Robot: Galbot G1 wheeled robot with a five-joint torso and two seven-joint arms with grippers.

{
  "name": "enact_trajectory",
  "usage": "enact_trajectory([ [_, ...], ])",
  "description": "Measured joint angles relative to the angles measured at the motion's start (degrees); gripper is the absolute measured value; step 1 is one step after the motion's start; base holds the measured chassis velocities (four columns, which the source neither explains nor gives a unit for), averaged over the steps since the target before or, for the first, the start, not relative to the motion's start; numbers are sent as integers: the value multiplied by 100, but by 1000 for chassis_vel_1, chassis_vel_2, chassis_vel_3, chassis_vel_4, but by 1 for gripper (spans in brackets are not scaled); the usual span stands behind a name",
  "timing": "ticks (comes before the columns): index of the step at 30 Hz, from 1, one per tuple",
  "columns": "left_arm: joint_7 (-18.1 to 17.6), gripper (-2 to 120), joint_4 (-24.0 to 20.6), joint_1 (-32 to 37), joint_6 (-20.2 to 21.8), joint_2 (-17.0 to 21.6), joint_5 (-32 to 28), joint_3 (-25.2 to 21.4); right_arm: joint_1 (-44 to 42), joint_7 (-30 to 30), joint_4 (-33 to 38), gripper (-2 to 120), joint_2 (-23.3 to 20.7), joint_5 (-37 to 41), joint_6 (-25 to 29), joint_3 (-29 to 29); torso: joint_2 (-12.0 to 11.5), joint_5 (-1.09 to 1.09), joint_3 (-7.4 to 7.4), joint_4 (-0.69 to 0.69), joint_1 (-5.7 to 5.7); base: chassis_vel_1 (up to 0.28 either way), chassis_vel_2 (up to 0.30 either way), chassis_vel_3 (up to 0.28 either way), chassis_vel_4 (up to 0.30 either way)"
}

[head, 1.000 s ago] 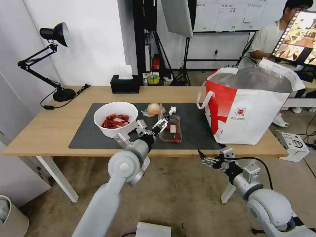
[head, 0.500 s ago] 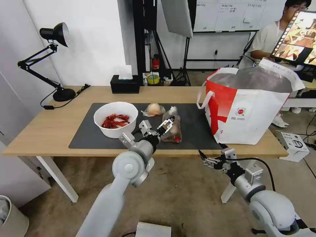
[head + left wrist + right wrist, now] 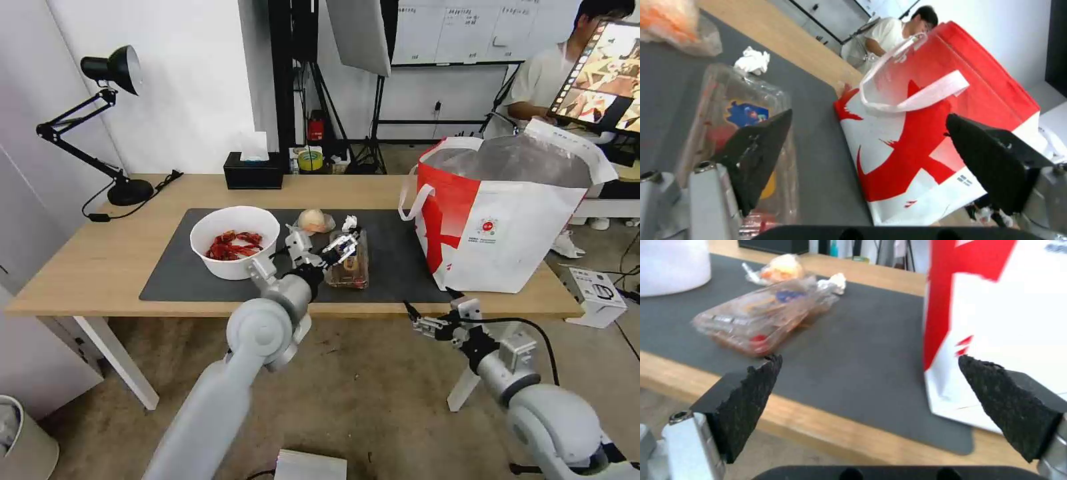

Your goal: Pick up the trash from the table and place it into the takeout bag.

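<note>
As far as these views show, nothing looks bagged yet: all four trash items sit on the dark mat of the table. White bowl of red shells is at the mat's left, wrapped beige lump and paper wad toward the far edge, clear hinged tray near the middle front. Takeout bag stands upright at the right end, mouth open; its inside can't be checked. Left gripper hovers over the tray with its fingers spread wide, holding nothing. Right gripper waits at the near table edge, likewise spread and empty. My read: first pick in progress, four items left.
</note>
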Motion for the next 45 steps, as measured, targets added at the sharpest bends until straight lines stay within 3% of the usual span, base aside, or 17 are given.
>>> enact_trajectory([
  [4,22,96,48,-44,0,44,-3,14,-73,2,-26,100,66,36,16,70,0,0,0,0,0,0,0,0,0],
  [6,131,83,137,-110,-2,102,108,76,-161,2,-73,100,177,26,70,64,0,0,0,1,0,0,0,0,0],
  [8,218,80,168,-113,-2,107,252,115,-164,2,-82,100,230,7,79,49,0,0,0,1,0,0,0,0,0],
  [11,419,70,251,-44,-7,100,782,225,-165,2,-82,100,307,-22,86,1,0,1,0,0,0,0,0,0,0],
  [13,698,59,372,42,-38,124,1561,420,-150,0,-68,100,334,-22,90,-32,0,0,0,1,0,0,0,0,0],
  [14,698,59,372,42,-38,124,1561,420,-150,0,-68,100,334,-22,90,-32,0,0,0,1,0,0,0,0,0],
  [17,1190,43,604,-2,-171,274,2672,714,-92,-1,-68,100,323,-11,100,-40,0,0,0,1,0,0,0,0,0],
  [19,1230,39,646,-33,-184,293,2765,752,-90,-1,-66,100,321,-9,101,-46,0,0,0,1,0,0,0,0,0],
  [21,1327,28,878,-239,-215,388,3104,918,-55,-4,-59,100,303,-4,105,-79,0,0,0,0,0,0,0,0,0],
  [23,1350,27,932,-290,-220,416,3170,946,-44,-4,-59,100,300,-2,106,-82,0,0,0,0,0,0,0,0,0],
  [25,1400,14,1113,-482,-225,540,3298,1030,9,-4,-55,100,287,25,106,-95,0,0,0,1,0,0,0,0,0],
  [27,1402,13,1141,-506,-225,563,3304,1040,19,-3,-51,100,280,54,107,-96,0,0,0,1,0,0,0,0,0],
  [29,1407,2,1252,-570,-219,650,3353,1068,76,26,-41,100,244,257,106,-101,0,0,0,1,0,0,0,0,0],
  [35,1439,0,1373,-602,-179,765,3489,1088,213,217,-2,100,190,961,102,-102,0,0,0,1,0,0,0,0,0],
  [37,1481,0,1430,-600,-161,824,3605,1120,381,415,5,100,155,1616,95,-77,0,0,0,1,0,0,0,0,0],
  [43,1504,0,1442,-560,-152,852,3642,1153,605,635,-52,100,147,2292,60,-70,0,0,0,1,0,0,0,0,0],
  [45,1512,0,1442,-540,-144,839,3648,1185,802,842,-138,100,121,2861,-34,-94,0,0,0,1,0,0,0,0,0],
])
